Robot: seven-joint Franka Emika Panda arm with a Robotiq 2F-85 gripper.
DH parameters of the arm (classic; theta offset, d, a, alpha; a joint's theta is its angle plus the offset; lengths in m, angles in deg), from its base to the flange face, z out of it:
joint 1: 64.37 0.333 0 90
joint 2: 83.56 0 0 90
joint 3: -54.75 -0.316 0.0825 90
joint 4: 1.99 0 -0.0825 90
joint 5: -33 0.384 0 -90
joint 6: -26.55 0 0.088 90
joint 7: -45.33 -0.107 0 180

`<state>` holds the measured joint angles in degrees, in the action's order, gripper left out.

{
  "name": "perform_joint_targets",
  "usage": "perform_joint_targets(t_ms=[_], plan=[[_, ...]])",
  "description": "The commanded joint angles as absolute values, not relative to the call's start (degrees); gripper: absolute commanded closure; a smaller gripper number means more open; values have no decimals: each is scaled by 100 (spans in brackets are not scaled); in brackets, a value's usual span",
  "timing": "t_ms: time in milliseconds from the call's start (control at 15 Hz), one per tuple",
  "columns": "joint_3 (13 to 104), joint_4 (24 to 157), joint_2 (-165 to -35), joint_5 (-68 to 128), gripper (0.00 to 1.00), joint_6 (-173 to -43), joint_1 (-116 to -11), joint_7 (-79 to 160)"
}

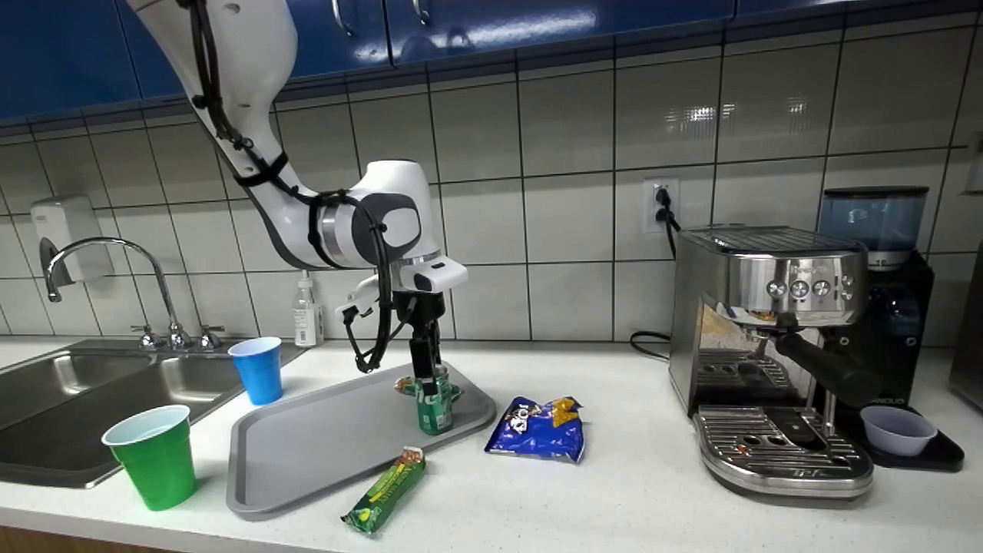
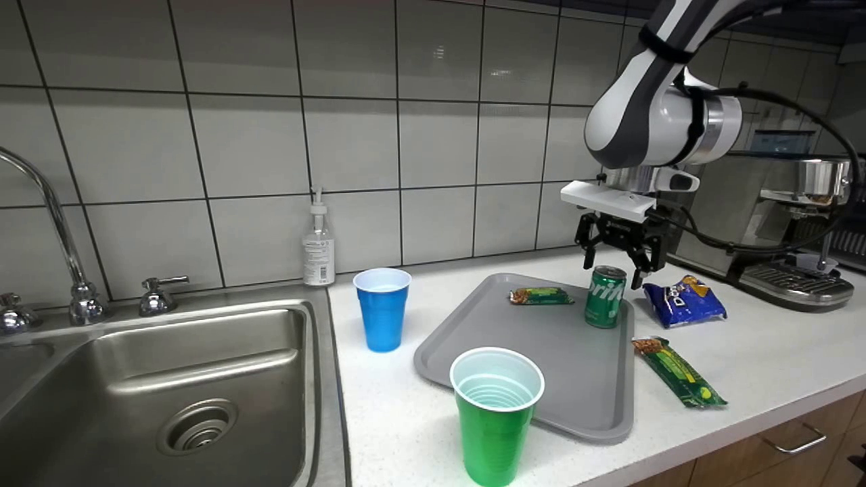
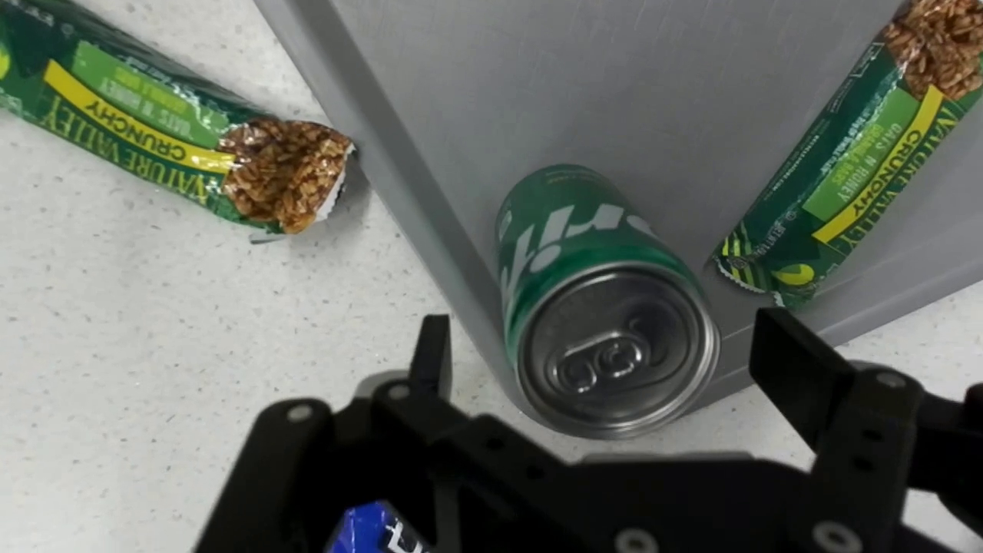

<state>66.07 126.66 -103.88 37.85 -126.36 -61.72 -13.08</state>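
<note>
Can (image 2: 605,303) stands upright in a corner of the tray (image 2: 528,333) near a bar (image 2: 541,296), its top, in the wrist view, between the spread jaws of the released gripper (image 3: 600,338).

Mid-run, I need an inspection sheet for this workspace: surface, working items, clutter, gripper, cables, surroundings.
Surface: white counter; grey tray lying on it; spills: nothing seen.
Working items: green can upright in a corner of the grey tray.
Clutter: granola bar on the grey tray; on the counter, second granola bar, blue snack bag, blue cup and green cup.
Gripper: jaws open, nothing held; in the wrist view the fingers stand either side of the can's top, with gaps.
Cables: black arm cable strapped along the arm, looping beside the gripper; wall cord plugged in near the coffee machine.
Surroundings: tiled wall, sink, faucet, pump bottle.
</note>
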Motion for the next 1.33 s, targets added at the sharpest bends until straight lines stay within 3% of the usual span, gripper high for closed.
perform_joint_targets(t_ms=[0,1267], plan=[[6587,12739,-10116,3815,0,-12573,-6308,-1140],[6482,14233,-8596,4518,0,-12879,-7001,1713]])
